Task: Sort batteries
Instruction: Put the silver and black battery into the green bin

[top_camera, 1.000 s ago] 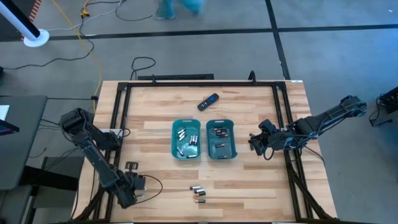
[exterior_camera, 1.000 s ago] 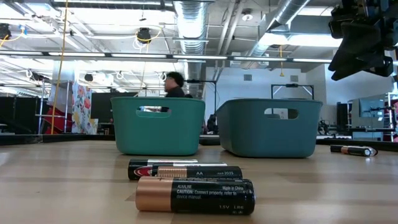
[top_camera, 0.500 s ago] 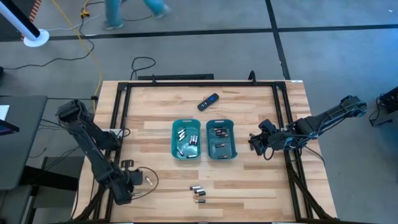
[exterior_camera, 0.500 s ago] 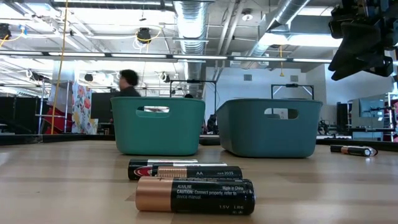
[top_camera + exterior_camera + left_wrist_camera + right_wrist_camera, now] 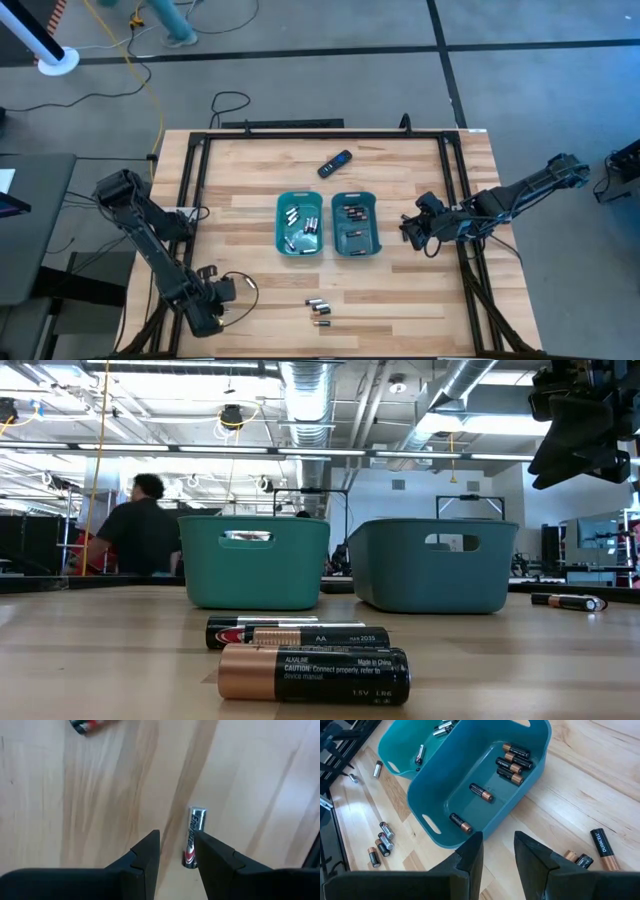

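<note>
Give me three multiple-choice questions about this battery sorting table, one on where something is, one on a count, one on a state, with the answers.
1. Where does the remote lie?
A. beyond the trays, on bare table
B. inside the left tray
C. under the right gripper

2. How many teal trays stand on the table?
A. one
B. two
C. four

3. What is the left gripper holding?
A. a remote
B. a copper-ended battery
C. nothing

Answers:
1 A: the high view shows it alone on the wood, past both trays.
2 B: the left tray and right tray sit side by side.
3 C: its fingers are apart, and a silver battery lies on the wood beyond them.
</note>
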You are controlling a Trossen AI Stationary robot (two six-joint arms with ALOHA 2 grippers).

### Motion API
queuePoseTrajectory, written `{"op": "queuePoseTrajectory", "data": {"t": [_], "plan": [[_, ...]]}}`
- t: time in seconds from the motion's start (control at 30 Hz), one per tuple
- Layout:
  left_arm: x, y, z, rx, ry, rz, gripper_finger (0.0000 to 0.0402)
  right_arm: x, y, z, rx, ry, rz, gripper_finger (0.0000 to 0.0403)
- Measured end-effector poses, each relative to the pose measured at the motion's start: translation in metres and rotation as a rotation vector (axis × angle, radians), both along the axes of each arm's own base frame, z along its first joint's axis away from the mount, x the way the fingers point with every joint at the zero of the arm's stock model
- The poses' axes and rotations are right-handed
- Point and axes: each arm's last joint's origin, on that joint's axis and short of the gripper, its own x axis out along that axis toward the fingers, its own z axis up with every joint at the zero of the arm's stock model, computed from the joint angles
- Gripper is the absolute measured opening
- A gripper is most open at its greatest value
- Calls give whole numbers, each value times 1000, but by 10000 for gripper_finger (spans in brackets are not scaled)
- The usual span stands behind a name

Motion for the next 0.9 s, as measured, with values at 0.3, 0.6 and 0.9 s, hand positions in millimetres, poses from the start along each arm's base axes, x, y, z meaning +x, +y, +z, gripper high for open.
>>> {"op": "queuePoseTrajectory", "data": {"t": [0.3,0.6,0.9], "plan": [[4,-7,-1,-76,-24,59,115,0,0,0,-2,0,2,127],[7,-17,-19,-62,20,53,102,0,0,0,-2,1,2,127],[6,-17,-36,26,72,14,67,0,0,0,-6,2,5,127]]}}
